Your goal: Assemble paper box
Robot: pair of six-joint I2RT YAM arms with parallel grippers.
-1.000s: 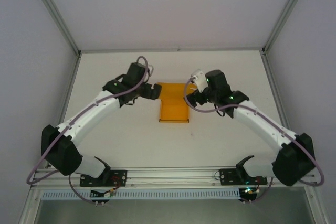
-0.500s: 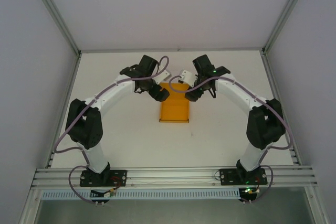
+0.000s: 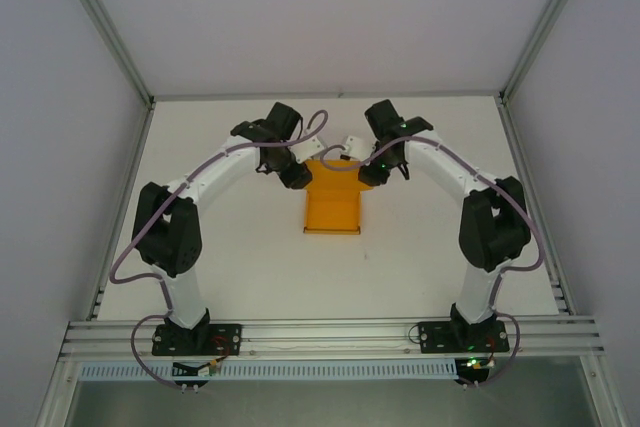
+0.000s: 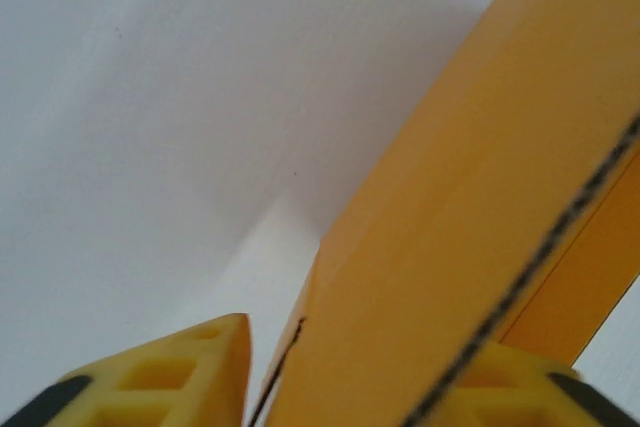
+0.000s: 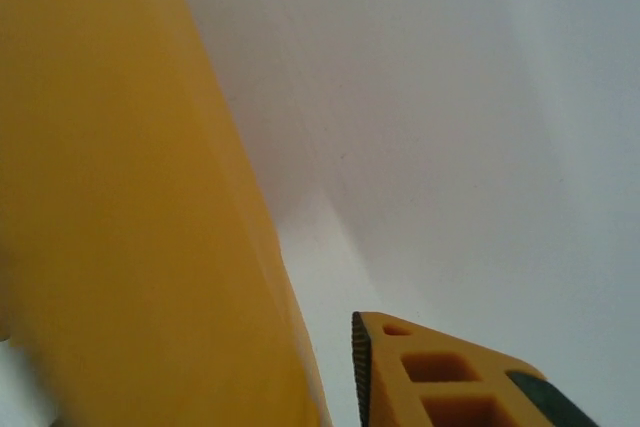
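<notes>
**Paper box** [image 3: 332,205]: orange-yellow card lying mid-table [image 3: 230,267], its near edge in the same place as a second ago. In that second both arms have come down and swung inward to the far end of the card. My left gripper [image 3: 296,176] is now at the far-left corner and my right gripper [image 3: 368,173] at the far-right, and both pairs of jaws have narrowed from wide open.

Left wrist view: a card panel runs between the fingers [image 4: 190,372] with a sliver of gap on one side, so I cannot tell whether it is pinched.

Right wrist view: one finger [image 5: 440,377] stands just clear of the card and its partner is cut off, so its hold is likewise undecided.

I judge the two far flaps are about to be folded. From above, the grippers hide those flaps.
</notes>
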